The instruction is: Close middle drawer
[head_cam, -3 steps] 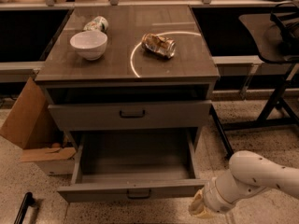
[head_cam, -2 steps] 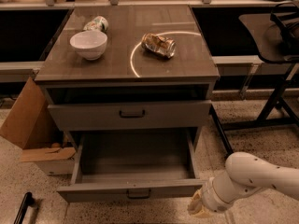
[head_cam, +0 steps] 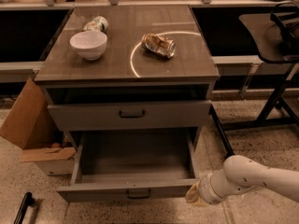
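The middle drawer (head_cam: 133, 164) is a wide grey drawer, pulled far out of the cabinet and empty inside. Its low front panel (head_cam: 93, 193) faces me and has a small dark bar handle (head_cam: 138, 193) at its centre. Above it sits the taller-fronted top drawer (head_cam: 131, 115), pushed in. The lowest drawer is hidden under the open one. My gripper (head_cam: 193, 196) is at the end of the white arm (head_cam: 252, 176) that comes in from the lower right. It is at the right end of the open drawer's front panel, close to or touching it.
On the cabinet top (head_cam: 126, 64) stand a white bowl (head_cam: 88, 44), a tipped can (head_cam: 96, 23) and a crushed can (head_cam: 159, 45). A cardboard box (head_cam: 32, 129) stands on the floor at the left. A dark table's legs (head_cam: 275, 101) stand at the right.
The gripper has moved slightly down and left, closer to the right end of the open drawer's front. The drawer itself has not visibly moved.
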`<act>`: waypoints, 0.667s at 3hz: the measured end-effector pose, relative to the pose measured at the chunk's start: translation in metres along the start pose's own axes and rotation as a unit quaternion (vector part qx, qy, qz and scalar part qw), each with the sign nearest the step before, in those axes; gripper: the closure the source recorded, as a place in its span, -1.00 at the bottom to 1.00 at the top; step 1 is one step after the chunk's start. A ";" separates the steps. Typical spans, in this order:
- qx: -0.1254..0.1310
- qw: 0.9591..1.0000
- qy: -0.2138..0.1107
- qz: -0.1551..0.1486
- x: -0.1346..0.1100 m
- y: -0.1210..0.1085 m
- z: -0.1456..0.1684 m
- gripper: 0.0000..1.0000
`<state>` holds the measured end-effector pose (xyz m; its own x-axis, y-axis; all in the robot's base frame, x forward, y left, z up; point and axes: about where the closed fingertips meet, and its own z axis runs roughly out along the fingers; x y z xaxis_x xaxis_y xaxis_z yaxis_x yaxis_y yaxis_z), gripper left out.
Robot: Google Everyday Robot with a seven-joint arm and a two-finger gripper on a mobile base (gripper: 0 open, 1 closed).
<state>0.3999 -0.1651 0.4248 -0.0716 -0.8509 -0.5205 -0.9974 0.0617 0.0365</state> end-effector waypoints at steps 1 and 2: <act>0.020 1.000 -0.008 -0.004 0.001 -0.030 0.024 1.00; 0.021 1.000 -0.008 -0.004 0.001 -0.032 0.025 1.00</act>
<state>0.4317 -0.1549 0.4015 -0.0625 -0.8428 -0.5346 -0.9971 0.0763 -0.0036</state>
